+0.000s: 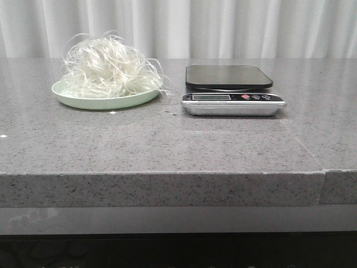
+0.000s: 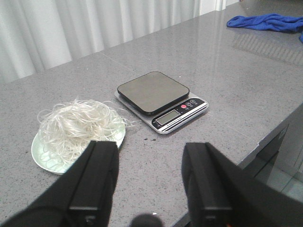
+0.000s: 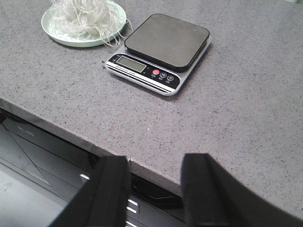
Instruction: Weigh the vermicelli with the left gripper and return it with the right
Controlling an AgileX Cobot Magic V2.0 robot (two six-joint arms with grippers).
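The vermicelli [image 1: 106, 68] is a fluffy mound of white strands on a pale green plate [image 1: 70, 95] at the left of the grey counter. It also shows in the left wrist view [image 2: 75, 125] and the right wrist view [image 3: 83, 16]. A kitchen scale [image 1: 231, 89] with a dark, bare platform stands to the right of the plate. My left gripper [image 2: 151, 156] is open and empty, above the counter in front of the plate and scale. My right gripper [image 3: 156, 168] is open and empty, over the counter's front edge. Neither gripper shows in the front view.
A blue cloth [image 2: 267, 21] lies far off on the counter in the left wrist view. A few small crumbs [image 1: 170, 111] lie between plate and scale. The counter's front edge [image 1: 167, 173] has a seam [image 1: 322, 187] at the right. White curtains hang behind.
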